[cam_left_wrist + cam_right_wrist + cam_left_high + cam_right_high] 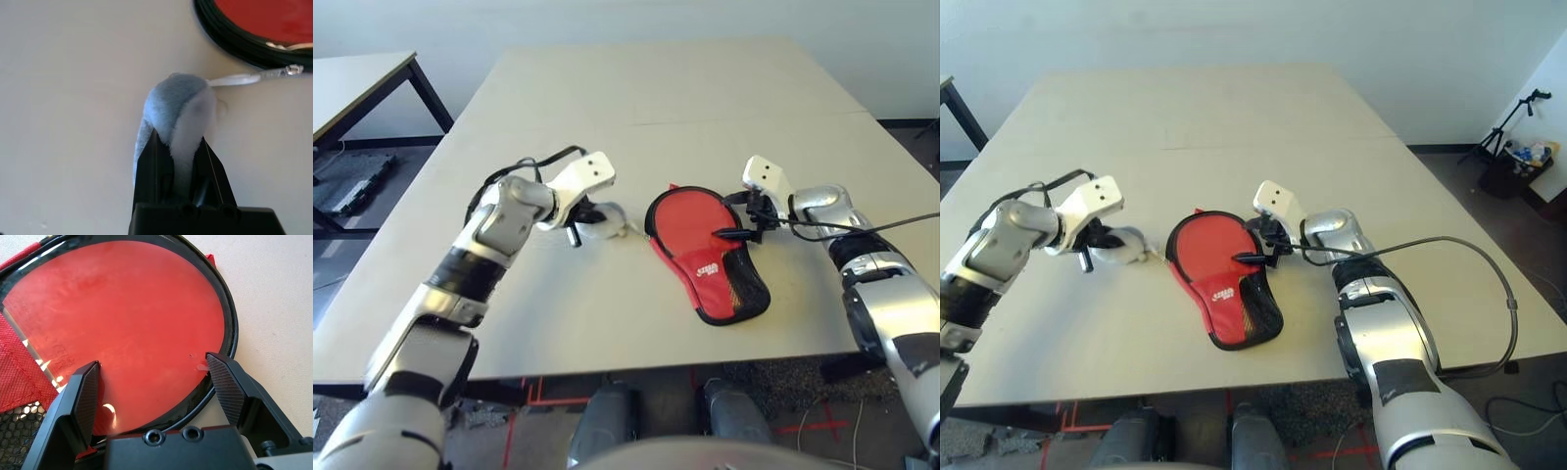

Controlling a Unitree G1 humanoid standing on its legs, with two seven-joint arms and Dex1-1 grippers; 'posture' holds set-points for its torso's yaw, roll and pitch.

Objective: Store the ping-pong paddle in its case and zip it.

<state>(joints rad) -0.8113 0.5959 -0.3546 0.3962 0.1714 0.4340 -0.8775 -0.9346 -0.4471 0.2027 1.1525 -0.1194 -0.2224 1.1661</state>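
Observation:
The red case (710, 269) with black edging lies on the table (636, 108) between my arms. Its round end is unzipped, and the ping-pong paddle's red face (122, 318) lies inside it; the handle is hidden. My right gripper (152, 361) hovers open just over that red face at the case's right edge, also visible from above (744, 227). My left gripper (178, 139) is shut on a small fluffy whitish pouch (171, 98) just left of the case (607, 225). A white strap (234, 79) runs from the pouch to the zipper pull (292, 70) at the case's rim.
Bare tabletop stretches behind the case and to the front left. A second table (352, 88) stands at the back left beyond a gap. A black cable (1469, 255) loops off my right forearm. A tripod (1518, 117) stands on the floor at the far right.

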